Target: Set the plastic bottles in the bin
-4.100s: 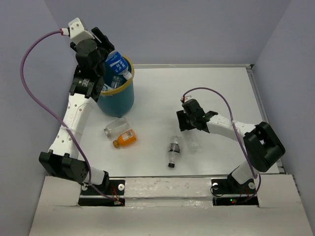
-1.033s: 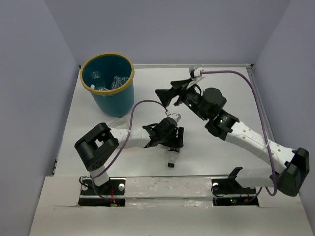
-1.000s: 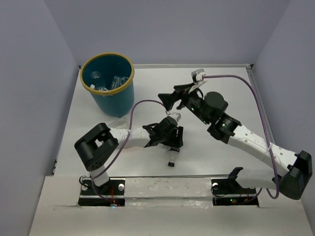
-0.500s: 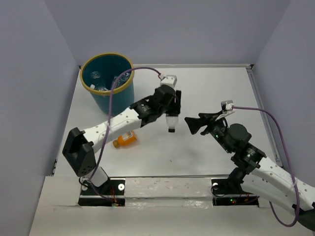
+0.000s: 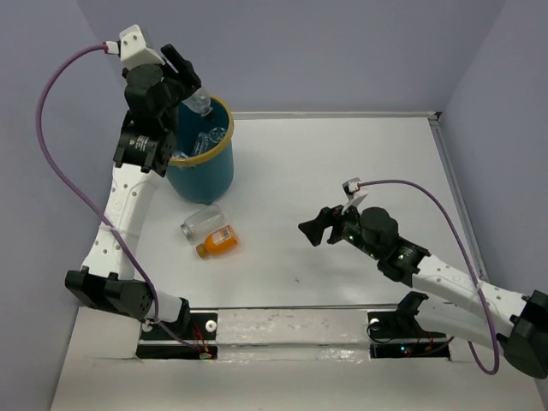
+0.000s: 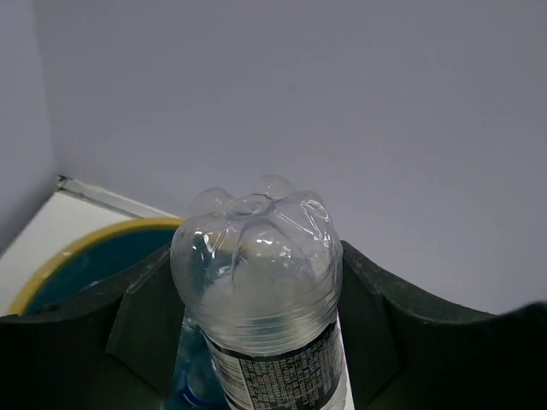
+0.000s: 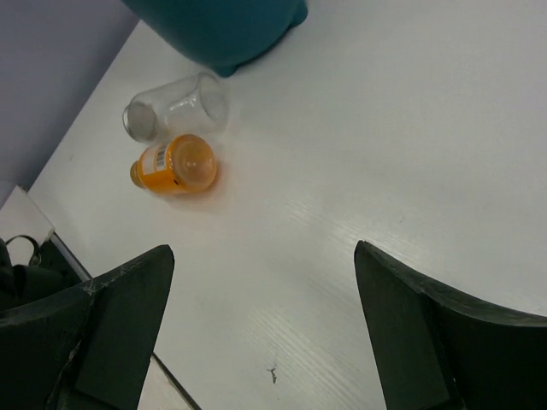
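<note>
Clear plastic bottle [image 6: 256, 299]: clamped between the jaws of the left gripper [image 6: 256, 256], with its ribbed base turned toward the wrist camera and a dark label further down.
Bin [image 6: 81, 248]: seen just below and beyond the left jaws; other bottles [image 5: 204, 141] are lying inside.
Right gripper [image 7: 262, 250]: jaws spread wide apart with nothing between them, held above the table [image 7: 410, 128].
Orange bottle [image 7: 175, 165]: laid on its side ahead of the right jaws, off toward their left finger.
Second clear bottle [image 7: 175, 109]: laid just beyond the orange one, near the bin's foot.
</note>
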You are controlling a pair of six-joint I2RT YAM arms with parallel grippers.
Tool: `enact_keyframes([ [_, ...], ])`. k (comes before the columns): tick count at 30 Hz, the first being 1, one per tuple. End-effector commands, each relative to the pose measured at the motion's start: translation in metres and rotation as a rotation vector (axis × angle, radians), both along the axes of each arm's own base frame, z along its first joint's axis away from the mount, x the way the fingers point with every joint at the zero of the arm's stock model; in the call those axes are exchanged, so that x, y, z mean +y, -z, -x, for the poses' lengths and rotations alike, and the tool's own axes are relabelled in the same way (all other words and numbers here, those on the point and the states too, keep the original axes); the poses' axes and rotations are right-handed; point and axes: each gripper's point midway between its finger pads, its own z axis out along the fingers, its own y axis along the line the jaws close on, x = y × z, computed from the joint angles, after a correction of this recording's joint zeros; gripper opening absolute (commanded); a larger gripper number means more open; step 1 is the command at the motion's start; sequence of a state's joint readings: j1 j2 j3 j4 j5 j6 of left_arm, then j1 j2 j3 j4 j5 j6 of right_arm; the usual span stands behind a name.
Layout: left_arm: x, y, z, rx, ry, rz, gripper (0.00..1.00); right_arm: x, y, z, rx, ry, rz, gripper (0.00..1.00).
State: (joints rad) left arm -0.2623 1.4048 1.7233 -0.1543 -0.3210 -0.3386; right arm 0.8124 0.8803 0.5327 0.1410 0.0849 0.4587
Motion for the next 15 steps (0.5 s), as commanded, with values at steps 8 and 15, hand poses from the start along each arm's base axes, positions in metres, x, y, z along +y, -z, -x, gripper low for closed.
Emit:
enact_keyframes([
  [8,0.090,0.054,-0.052,0.083,-0.246,-0.031,0.84,0.070,0.008,0.004,0.074,-0.236,-0.083,0.94],
  [15,0.074,0.047,-0.034,0.045,-0.149,0.002,0.99,0.131,0.025,0.020,0.110,-0.377,-0.024,0.98],
])
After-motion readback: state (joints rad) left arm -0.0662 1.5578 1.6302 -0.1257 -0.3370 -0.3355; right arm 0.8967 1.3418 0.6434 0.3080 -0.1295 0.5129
